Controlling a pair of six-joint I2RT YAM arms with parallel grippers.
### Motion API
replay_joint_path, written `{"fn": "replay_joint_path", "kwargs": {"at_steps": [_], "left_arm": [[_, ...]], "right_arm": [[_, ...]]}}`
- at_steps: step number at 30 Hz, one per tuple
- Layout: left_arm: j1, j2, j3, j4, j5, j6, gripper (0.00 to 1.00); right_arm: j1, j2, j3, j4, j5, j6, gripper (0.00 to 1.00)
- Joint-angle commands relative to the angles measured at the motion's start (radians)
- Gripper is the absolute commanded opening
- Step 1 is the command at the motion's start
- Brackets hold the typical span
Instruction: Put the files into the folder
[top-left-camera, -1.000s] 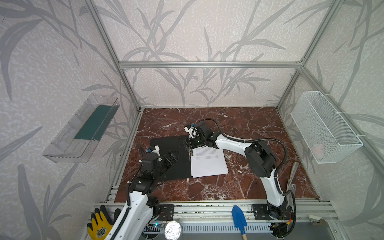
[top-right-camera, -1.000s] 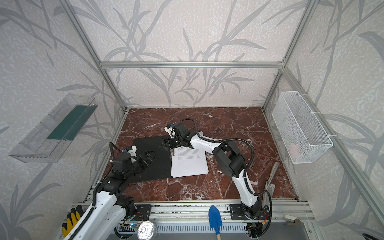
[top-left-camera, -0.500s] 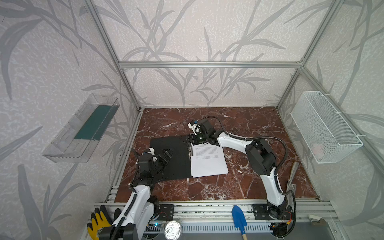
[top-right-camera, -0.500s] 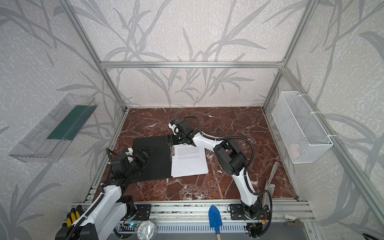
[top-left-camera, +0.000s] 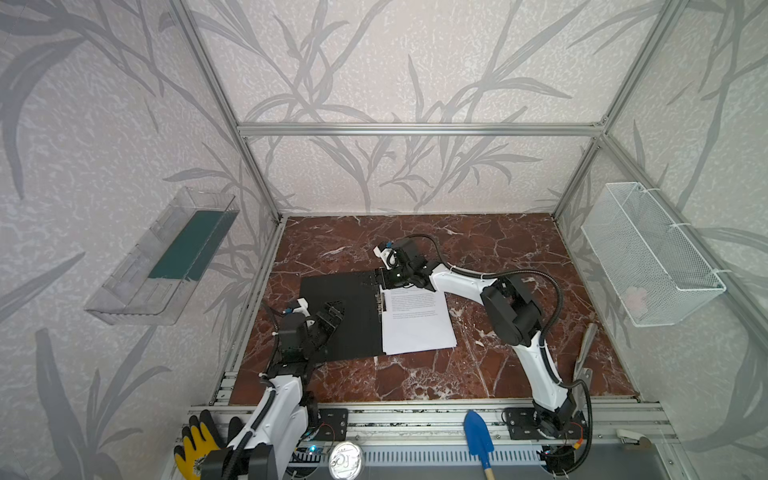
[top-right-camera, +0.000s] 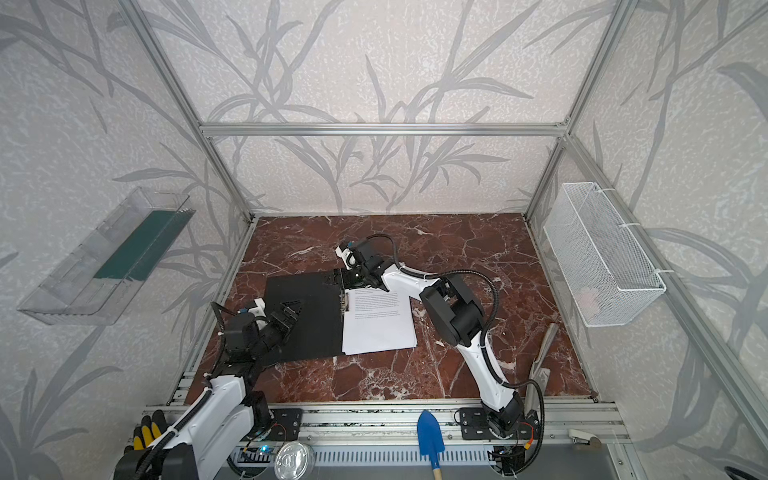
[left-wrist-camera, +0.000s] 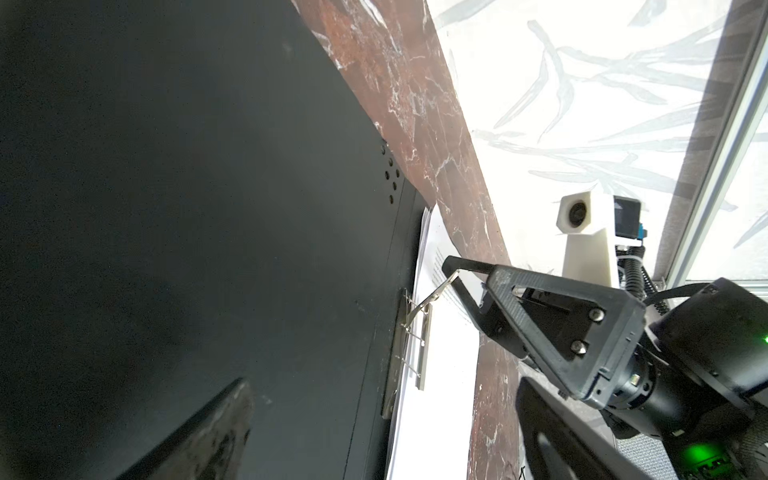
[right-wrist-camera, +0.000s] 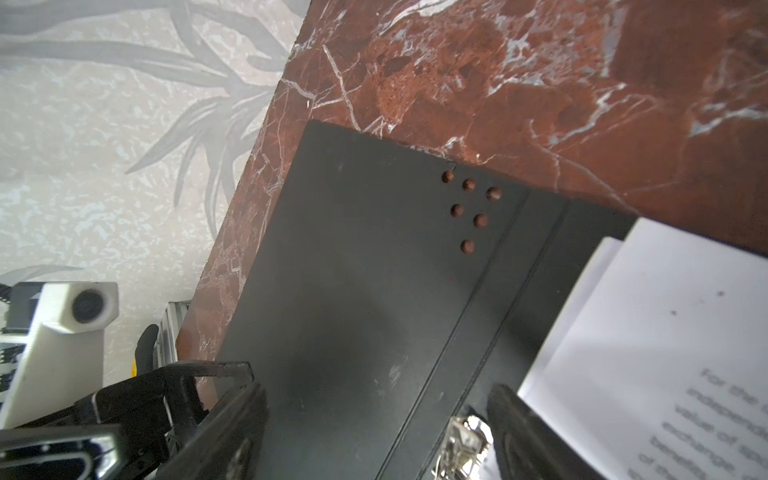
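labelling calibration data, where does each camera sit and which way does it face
Both top views: high at the front, looking down on the table; both arms, left hand, right hand.
Left wrist: low over the folder, facing the clip and the right hand; one own finger.
Right wrist: over the folder's spine, looking down; both own fingers.
Shared: wrist views both show folder, clip, files.

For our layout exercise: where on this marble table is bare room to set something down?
Bare: the far strip between back wall and folder; the near strip between papers and front rail. Crowded: around the right pincer.
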Motion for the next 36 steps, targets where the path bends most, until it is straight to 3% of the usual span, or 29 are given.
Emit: {"fn": "replay_joint_path", "kwargs": {"at_steps": [1, 12, 23, 26, 29, 31, 34, 36], "left_arm": [[0.005, 0.017, -0.010, 0.042, -0.007, 0.011, 0.99], [0.005, 0.034, -0.010, 0.049, -0.010, 0.013, 0.99], [0.006, -0.011, -0.010, 0.016, -0.039, 0.020, 0.99], [0.006, -0.019, -0.009, -0.001, -0.047, 0.018, 0.99], [0.005, -0.028, -0.010, 0.017, -0.025, 0.006, 0.99], [0.005, -0.038, -0.008, 0.016, -0.008, -0.024, 0.90], [0.005, -0.059, -0.007, 0.030, 0.021, -0.037, 0.62], [0.005, -0.084, 0.007, -0.039, -0.004, -0.030, 0.58]], "right_arm": [[-0.001, 0.011, 0.022, 0.036, -0.054, 0.023, 0.82], [0.015, -0.082, -0.082, 0.106, -0.120, 0.056, 0.79], [0.049, -0.251, -0.331, 0.167, -0.151, 0.072, 0.76], [0.049, -0.294, -0.366, 0.156, -0.118, 0.061, 0.76], [0.049, -0.341, -0.393, 0.119, -0.008, 0.048, 0.76], [0.049, -0.369, -0.414, 0.103, 0.064, 0.059, 0.76], [0.052, -0.394, -0.440, 0.094, 0.117, 0.082, 0.75], [0.061, -0.397, -0.432, 0.059, 0.125, 0.085, 0.71]]}}
